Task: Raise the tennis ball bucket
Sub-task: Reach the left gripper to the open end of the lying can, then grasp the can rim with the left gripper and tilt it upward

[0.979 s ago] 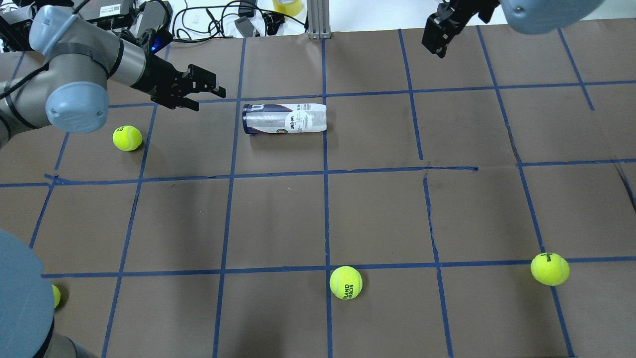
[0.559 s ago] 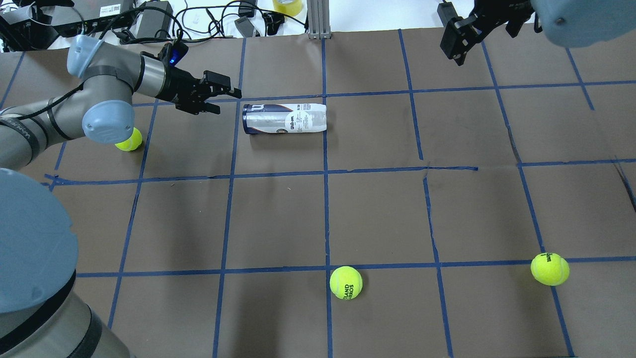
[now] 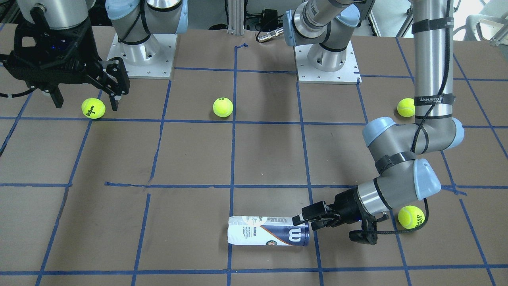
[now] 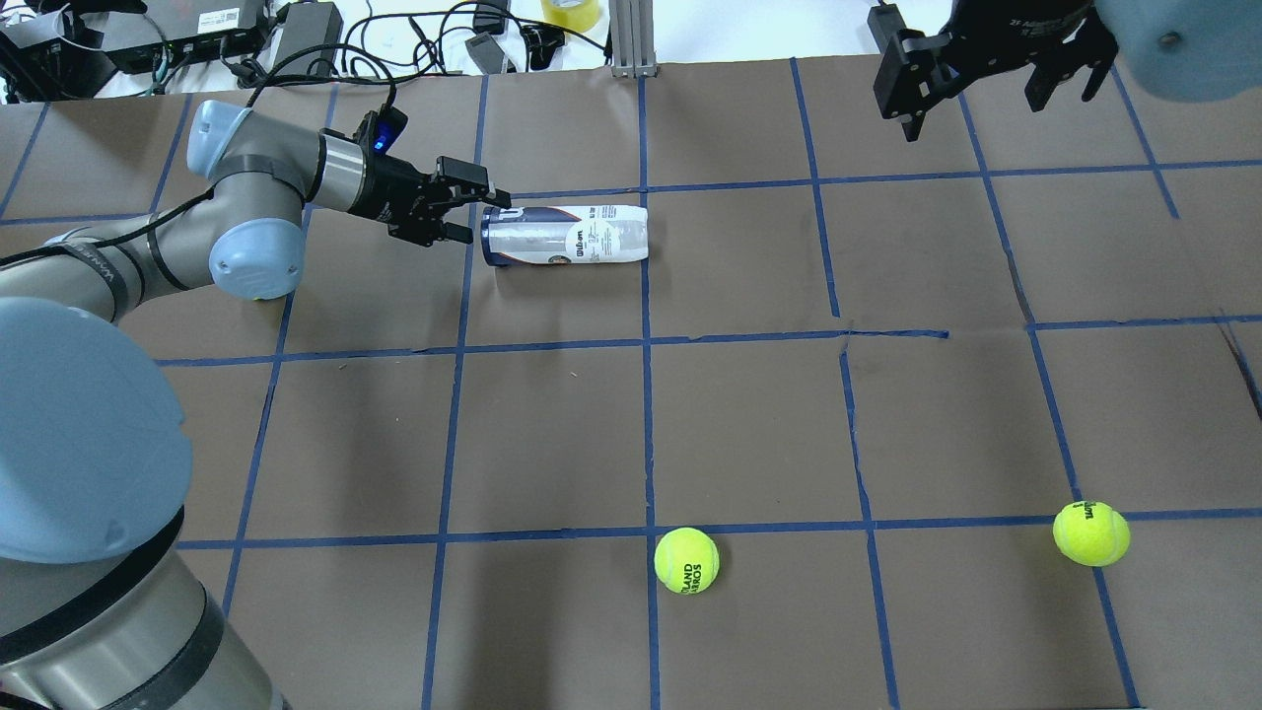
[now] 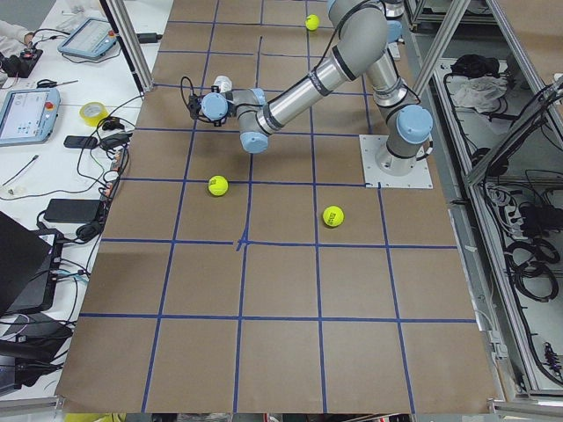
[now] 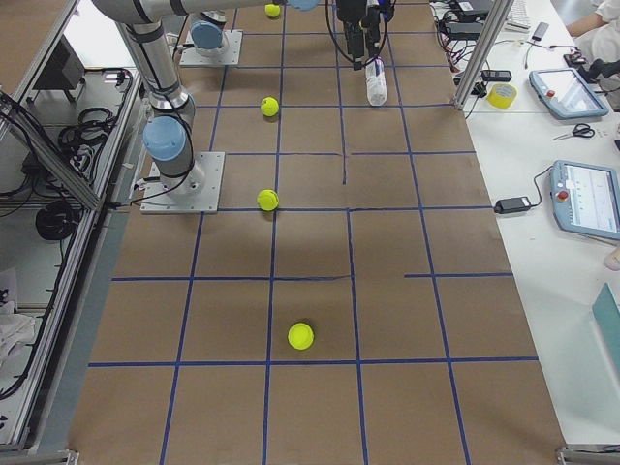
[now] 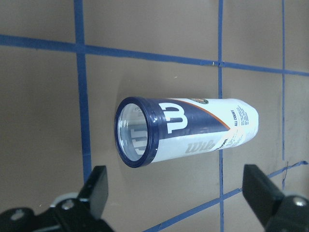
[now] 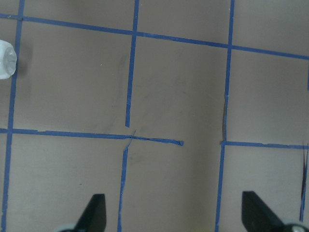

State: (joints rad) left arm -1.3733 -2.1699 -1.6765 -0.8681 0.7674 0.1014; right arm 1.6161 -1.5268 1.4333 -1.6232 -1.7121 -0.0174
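Your tennis ball bucket (image 4: 564,235) lies on its side on the brown table (image 4: 749,424), in the far half and a little left of centre. Its length runs left to right, with the navy-rimmed end pointing left and the white end resting on a blue tape line (image 4: 646,394). Through the clear rimmed end you see only the inside of the printed label; what sits deeper in the can cannot be told.

Your left gripper (image 4: 481,215) is low, at that rimmed end and level with the can. Its fingers (image 7: 98,183) are spread wide, wider than the can is thick, and they hold nothing. One tip is at the far side of the rim and the other is off its near side. In the wrist view the can lies just ahead of the tips, centred on the gap and not yet inside it. Whether the far tip touches the rim cannot be told.

Your right gripper (image 4: 971,99) hangs well apart over the far right of the table, spread wide and empty.

One loose tennis ball (image 3: 411,217) sits beside the left arm's elbow. Two more (image 4: 686,560) (image 4: 1090,533) lie near the robot's side, at centre and right.
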